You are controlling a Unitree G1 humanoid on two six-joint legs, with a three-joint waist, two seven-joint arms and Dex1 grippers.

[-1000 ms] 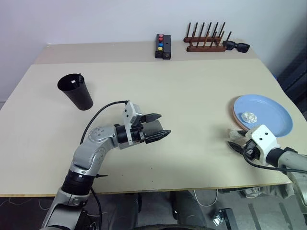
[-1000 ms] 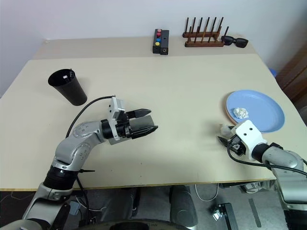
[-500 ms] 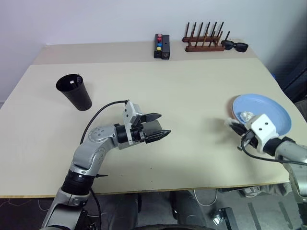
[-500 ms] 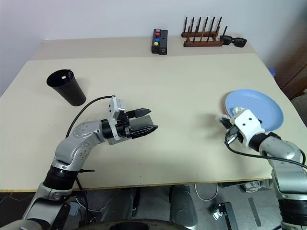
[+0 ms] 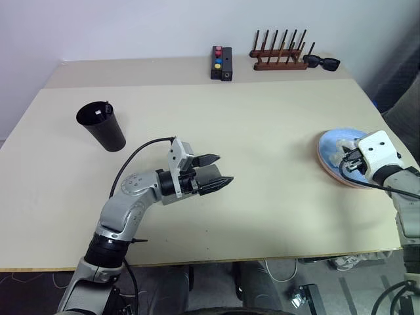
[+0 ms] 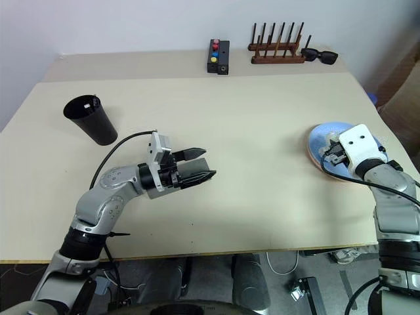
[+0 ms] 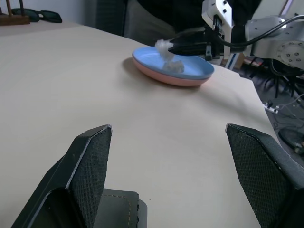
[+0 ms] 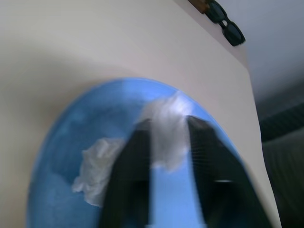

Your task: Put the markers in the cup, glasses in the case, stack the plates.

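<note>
My right gripper [image 5: 344, 159] hovers over the light blue plate [image 5: 331, 139], which lies on the pink plate [image 7: 180, 81]. Its fingers stand apart with a white paper wad [image 8: 166, 128] between the tips. A second wad [image 8: 97, 171] rests on the blue plate. My left gripper [image 5: 226, 169] is open over the middle of the table. A grey case [image 7: 121, 209] shows low between its fingers; I cannot tell whether they touch it. The black cup [image 5: 104, 128] stands at the left with a pale marker end [image 5: 100, 111] inside its rim. The glasses are in view.
At the table's far edge stand a black box with coloured buttons [image 5: 221, 63] and a wooden peg rack [image 5: 281, 56]. Black sunglasses [image 5: 323, 63] lie beside the rack. The plates sit close to the table's right edge.
My right gripper rose from the table in front of the plates and moved over the blue plate with the wad, and its fingers drew closer together. The left arm kept still.
</note>
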